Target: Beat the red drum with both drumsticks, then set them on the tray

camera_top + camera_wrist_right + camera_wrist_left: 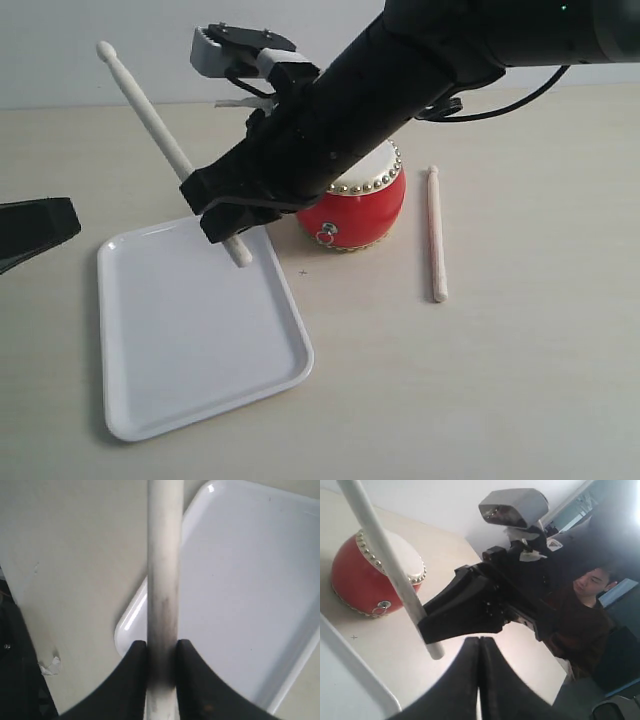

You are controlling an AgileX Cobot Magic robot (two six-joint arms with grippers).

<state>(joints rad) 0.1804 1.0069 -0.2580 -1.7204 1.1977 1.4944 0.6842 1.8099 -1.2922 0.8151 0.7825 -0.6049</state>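
Note:
My right gripper [232, 208] reaches across to the left and is shut on a pale drumstick [160, 128]. The stick slants up and away, its lower end over the far edge of the white tray [200, 340]. In the right wrist view the fingers [137, 670] clamp the drumstick [163, 570] above the tray's corner [240, 580]. The red drum [365, 212] stands right of the tray, partly hidden by the arm. A second drumstick [436, 235] lies flat on the table right of the drum. My left gripper [60, 225] sits at the left edge, shut and empty [480, 647].
The left wrist view shows the drum [362, 577], the held stick [387, 570], the right gripper [465, 610] and a person [590, 610] behind the table. A cable [500, 105] trails over the table behind the right arm.

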